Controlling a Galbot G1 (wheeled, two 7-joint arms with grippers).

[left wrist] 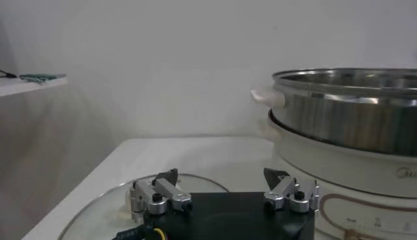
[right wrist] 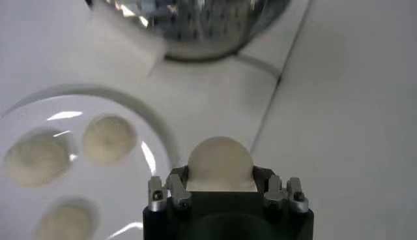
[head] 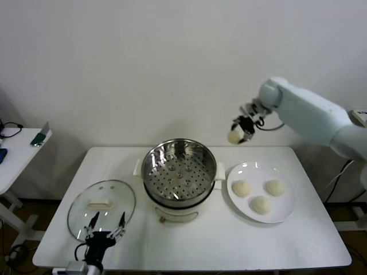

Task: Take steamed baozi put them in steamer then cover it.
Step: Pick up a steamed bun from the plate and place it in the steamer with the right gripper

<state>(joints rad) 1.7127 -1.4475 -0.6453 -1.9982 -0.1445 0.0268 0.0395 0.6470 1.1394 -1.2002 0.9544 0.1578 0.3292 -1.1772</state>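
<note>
Right hand up in the air behind the bench, closed snugly on one small round cream-white baozi, bun bulging between the fingers in the right wrist view. Hanging above the far edge of the white bench, between the round shiny stainless-steel steamer and the flat white round plate, clear of both. Three more pale buns waiting on that plate: one, another, a third. Steamer pot open, perforated tray bare, nothing loaded yet by the look of it.

Best play from here, probably: carry across to the robot's left until squarely over the tray, then lower well inside the rim before letting go, so the bun neither drops nor rolls. Setting it toward one side of the tray leaves room for the other three. Soft dough, so a light squeeze only; any harder risks a dent.

Further out, round clear glass cover with its cream-white oblong handle lying flat on the bench at the robot's left of the steamer. Left hand parked low at the near edge of that cover, fingers spread wide, holding nothing.
</note>
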